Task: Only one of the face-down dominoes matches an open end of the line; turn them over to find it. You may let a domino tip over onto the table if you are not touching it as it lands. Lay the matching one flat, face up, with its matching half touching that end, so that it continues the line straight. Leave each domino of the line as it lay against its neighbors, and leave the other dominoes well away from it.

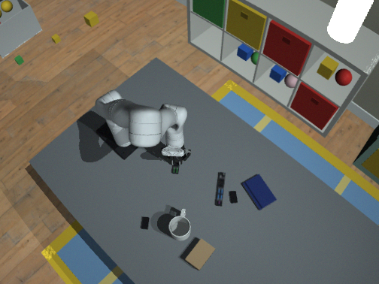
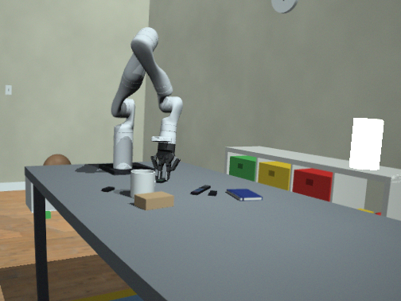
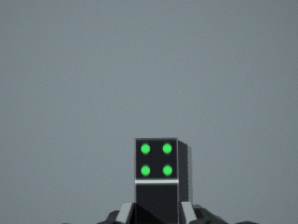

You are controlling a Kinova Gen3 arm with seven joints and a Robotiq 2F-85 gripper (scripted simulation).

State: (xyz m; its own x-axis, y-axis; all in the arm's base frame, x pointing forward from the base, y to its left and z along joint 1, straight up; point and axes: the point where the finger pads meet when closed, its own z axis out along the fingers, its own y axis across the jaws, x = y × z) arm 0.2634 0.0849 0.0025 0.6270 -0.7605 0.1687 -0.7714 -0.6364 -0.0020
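My gripper [image 1: 175, 164] [image 2: 163, 178] [image 3: 158, 210] points down, its fingers close on both sides of a face-up black domino [image 1: 175, 170] [image 2: 161, 181] [image 3: 156, 159], and looks shut on it, at or just above the table. Its far half shows four green pips; the visible part of its near half is blank. The line [image 1: 220, 188] [image 2: 200, 189] lies to the right in the top view, with blue pips and a purple end; its upper end is unclear. One black domino [image 1: 233, 197] [image 2: 213, 193] lies beside it, another [image 1: 145, 222] [image 2: 108, 189] left of the mug.
The white mug [image 1: 180, 228] [image 2: 142, 184] stands below the gripper in the top view; a dark shape by its handle may be a domino or shadow. A tan box [image 1: 200, 254] [image 2: 153, 201] lies beyond it. A blue book [image 1: 259, 191] [image 2: 244, 194] lies right of the line.
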